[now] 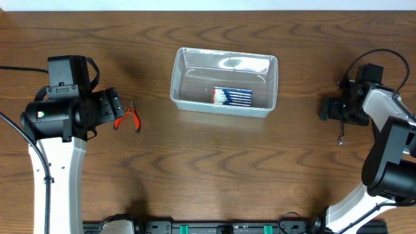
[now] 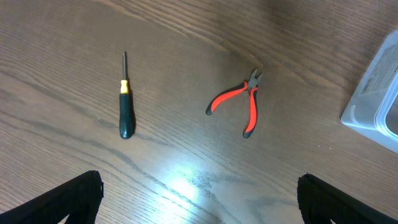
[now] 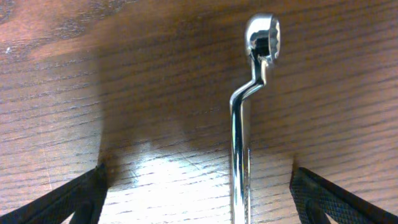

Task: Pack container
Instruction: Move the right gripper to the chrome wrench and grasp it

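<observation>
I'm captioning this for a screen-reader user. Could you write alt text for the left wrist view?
Red-handled pliers lie with handles spread on a wooden table, a black-and-yellow screwdriver to their left. A corner of the clear container shows at the right edge, and the black fingers of the open left gripper frame the bottom corners.

My end effector (image 2: 199,190) hangs over the wooden surface (image 2: 186,37), its 2 dark fingers (image 2: 65,199) spread wide at the near corners with only bare wood between them. Farther out lie 2 tools, well apart. On the left is a screwdriver (image 2: 125,109), black handle nearest me, yellow collar, shaft pointing away. To its right are red-handled pliers (image 2: 251,94), handles splayed toward me. A corner of the clear container (image 2: 380,93) shows at the right edge.
</observation>
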`<move>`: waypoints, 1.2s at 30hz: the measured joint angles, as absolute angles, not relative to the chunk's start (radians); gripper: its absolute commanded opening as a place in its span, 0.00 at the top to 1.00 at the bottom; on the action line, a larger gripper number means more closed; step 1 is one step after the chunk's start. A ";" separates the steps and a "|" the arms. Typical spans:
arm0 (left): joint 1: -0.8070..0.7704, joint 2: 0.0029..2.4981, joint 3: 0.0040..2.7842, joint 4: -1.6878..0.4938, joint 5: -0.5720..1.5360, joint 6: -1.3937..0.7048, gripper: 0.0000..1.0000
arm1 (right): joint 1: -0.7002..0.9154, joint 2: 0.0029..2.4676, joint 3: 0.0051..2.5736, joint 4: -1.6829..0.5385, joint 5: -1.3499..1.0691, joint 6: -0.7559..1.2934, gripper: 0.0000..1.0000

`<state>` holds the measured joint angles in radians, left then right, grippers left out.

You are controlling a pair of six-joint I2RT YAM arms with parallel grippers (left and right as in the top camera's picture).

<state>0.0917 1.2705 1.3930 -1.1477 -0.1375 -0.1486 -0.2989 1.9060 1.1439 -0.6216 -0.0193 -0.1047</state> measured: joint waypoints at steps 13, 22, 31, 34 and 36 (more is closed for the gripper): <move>0.092 1.271 1.393 -1.153 -0.138 -0.149 0.02 | -0.299 1.904 1.143 -0.630 -0.020 -0.088 0.56; 0.092 1.271 1.393 -1.155 -0.138 -0.149 0.02 | -0.299 1.904 1.143 -0.632 -0.020 -0.075 0.66; 0.092 1.271 1.393 -1.155 -0.138 -0.148 0.02 | -0.299 1.904 1.143 -0.631 -0.023 -0.076 0.83; 0.092 1.271 1.393 -1.155 -0.138 -0.148 0.02 | -0.299 1.904 1.143 -0.632 -0.029 -0.071 0.90; 0.092 1.271 1.393 -1.155 -0.138 -0.149 0.02 | -0.299 1.904 1.143 -0.632 -0.031 -0.069 0.90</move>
